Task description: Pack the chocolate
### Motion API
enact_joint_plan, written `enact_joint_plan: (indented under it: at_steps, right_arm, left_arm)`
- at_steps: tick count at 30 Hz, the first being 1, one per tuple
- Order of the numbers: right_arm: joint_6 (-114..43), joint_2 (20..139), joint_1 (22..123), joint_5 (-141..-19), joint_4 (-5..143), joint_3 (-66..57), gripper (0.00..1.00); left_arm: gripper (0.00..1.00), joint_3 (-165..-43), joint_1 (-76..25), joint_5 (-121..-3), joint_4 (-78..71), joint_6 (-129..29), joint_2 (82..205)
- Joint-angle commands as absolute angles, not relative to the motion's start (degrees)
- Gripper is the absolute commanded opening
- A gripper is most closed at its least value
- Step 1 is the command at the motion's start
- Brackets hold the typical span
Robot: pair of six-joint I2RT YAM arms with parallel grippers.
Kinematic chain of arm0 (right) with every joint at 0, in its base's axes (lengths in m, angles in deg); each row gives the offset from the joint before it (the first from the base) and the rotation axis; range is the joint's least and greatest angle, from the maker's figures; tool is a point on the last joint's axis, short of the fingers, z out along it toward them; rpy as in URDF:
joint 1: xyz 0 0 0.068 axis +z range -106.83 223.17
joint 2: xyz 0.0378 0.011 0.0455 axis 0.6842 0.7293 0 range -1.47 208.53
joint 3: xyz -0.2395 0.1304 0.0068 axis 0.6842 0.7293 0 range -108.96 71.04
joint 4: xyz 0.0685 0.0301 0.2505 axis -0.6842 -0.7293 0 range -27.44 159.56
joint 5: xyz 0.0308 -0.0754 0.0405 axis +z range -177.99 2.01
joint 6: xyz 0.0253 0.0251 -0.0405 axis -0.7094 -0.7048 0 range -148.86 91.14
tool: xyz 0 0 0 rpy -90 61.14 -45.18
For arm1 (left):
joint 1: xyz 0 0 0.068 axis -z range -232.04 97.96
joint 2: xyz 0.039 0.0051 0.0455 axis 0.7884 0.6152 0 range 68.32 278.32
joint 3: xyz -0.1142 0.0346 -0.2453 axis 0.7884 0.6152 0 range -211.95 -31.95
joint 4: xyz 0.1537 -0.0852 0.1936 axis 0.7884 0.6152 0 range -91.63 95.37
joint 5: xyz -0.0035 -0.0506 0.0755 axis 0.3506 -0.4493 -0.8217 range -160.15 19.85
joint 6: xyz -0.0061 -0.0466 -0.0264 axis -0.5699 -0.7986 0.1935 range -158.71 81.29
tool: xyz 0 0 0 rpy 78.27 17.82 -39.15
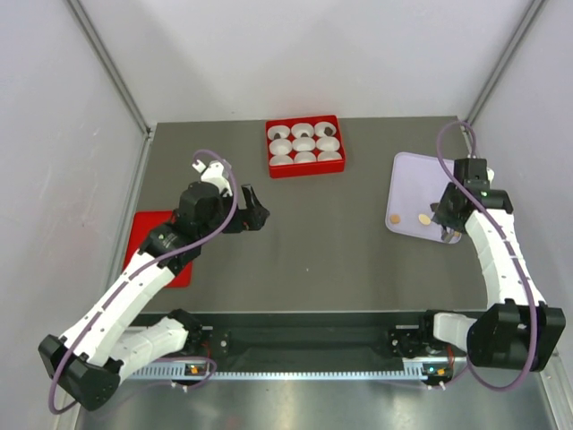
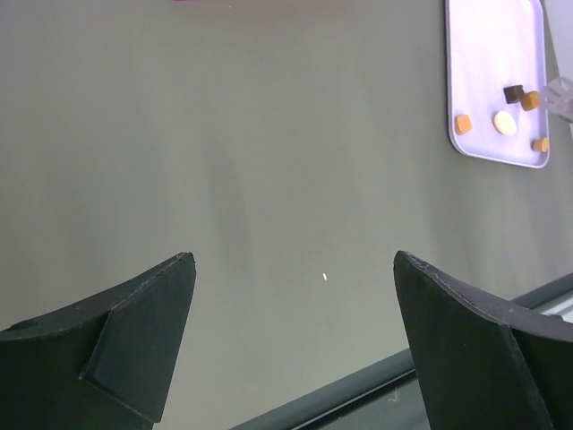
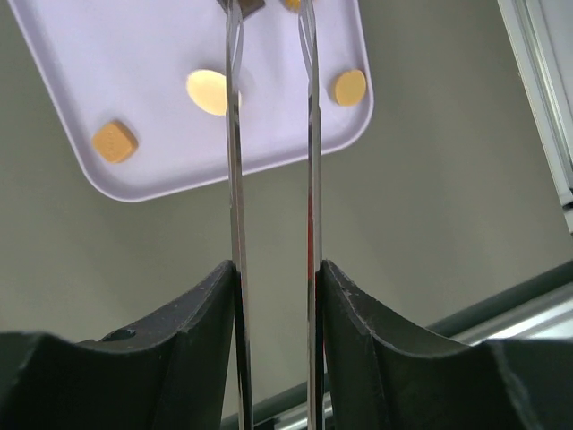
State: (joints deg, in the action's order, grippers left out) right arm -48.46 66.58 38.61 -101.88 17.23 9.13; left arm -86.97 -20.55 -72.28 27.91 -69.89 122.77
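Lying on lilac tray [image 3: 116, 54], desk [image 1: 313, 251] right side: chocolates [image 3: 208, 91], tiny, probably light, rigid, slippery; best nipped across opposite edges; right tool [image 3: 273, 273] pinching tweezers [image 3: 235, 179]; left tool [image 2: 294, 269] spread.

Jaws pinch the tweezers [image 3: 235, 179]; tips reach over the lilac tray [image 3: 134, 63] holding tan chocolates [image 3: 115, 141].

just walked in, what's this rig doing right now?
The right gripper is shut on metal tweezers, tips over the lavender tray beside the loose chocolates; can't tell if one is gripped. The left gripper hovers open and empty over the table. The red box of white paper cups sits at the far side; three cups seem to hold dark pieces.
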Motion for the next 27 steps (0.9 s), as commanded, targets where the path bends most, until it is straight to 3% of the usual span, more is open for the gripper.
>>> enact_joint_plan:
  at_steps: [1, 27]
  right_arm:
    - [-47.9, 64.0, 36.8, -104.1, 17.4, 9.9, 0.41]
    - [-49.0, 68.3, 33.1, -101.7, 27.3, 14.5, 0.42]
  left_arm:
    - [0.97, -86.9, -20.6, -70.4, 23.7, -68.8, 120.8]
    - [0.97, -88.0, -20.6, -69.2, 25.2, -68.3, 118.9]
